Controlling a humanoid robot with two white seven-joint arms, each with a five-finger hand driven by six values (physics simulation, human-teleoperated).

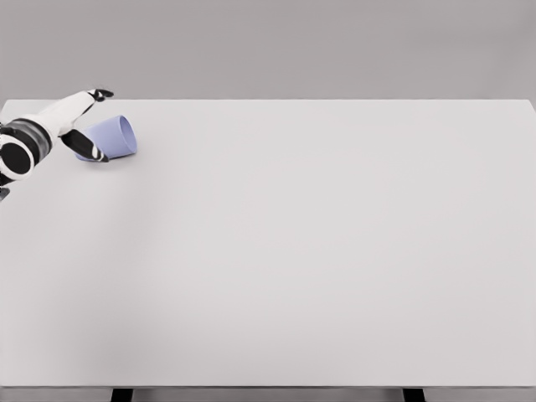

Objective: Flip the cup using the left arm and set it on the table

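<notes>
The table (276, 251) spread pale and wide from the near edge to the far one; at about ten o'clock, near its far left corner, the cup (114, 136) lay tilted on its side, mouth toward three o'clock; the left hand (82, 126) was open around it, one finger (87, 144) across its near side, another finger (101, 95) reaching past it.

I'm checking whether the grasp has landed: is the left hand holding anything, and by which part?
No, not yet. The left hand is open around the blue cup, a finger across the front, others behind. The cup is tilted.
</notes>
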